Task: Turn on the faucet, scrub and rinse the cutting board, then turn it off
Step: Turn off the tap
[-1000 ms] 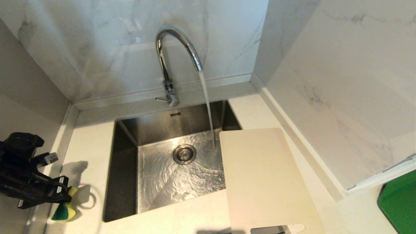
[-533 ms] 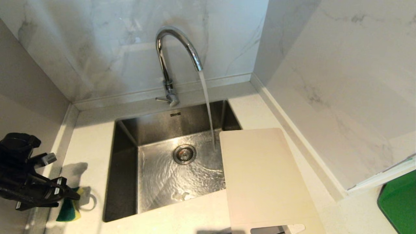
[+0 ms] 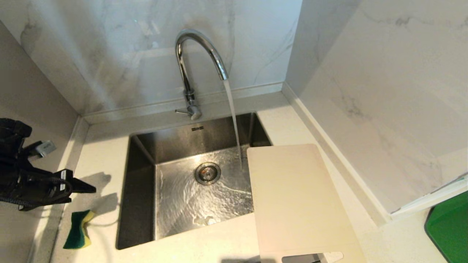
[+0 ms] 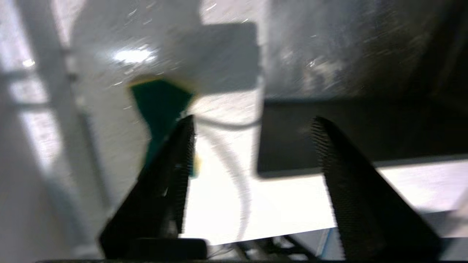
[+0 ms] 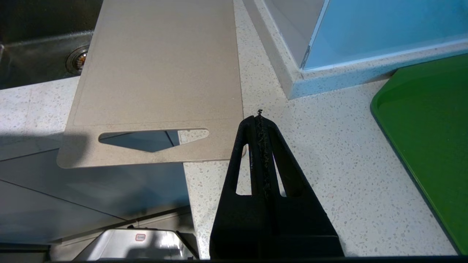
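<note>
Cutting board (image 3: pixel 298 204): beige-white, lying flat on the tabletop (image 3: pixel 98 160) at the right of the sink (image 3: pixel 140 204), its far left corner overhanging the basin, its handle cutout at the near end past the tabletop's edge. Not under the stream; no claw touches it.

Faucet (image 3: pixel 199 54): at the far rim of the sink, running; water falls into the basin just left of the board's far corner. Turning on: judged done. Turning off: outstanding.

Sponge (image 3: pixel 78 229): green and yellow, lying loose on the tabletop at the near left of the sink, held by nothing.

Left claw (image 3: pixel 82 188): released, jaws apart and empty, hovering above and just beyond the sponge.

Right claw (image 5: pixel 259 118): clenched on nothing, parked over the tabletop by the board's near right corner.

Green tray (image 3: pixel 449 226): far right, unused.

Remaining, by judgement: rinsing of the board and shutting the faucet; whether scrubbing is complete cannot be told.
</note>
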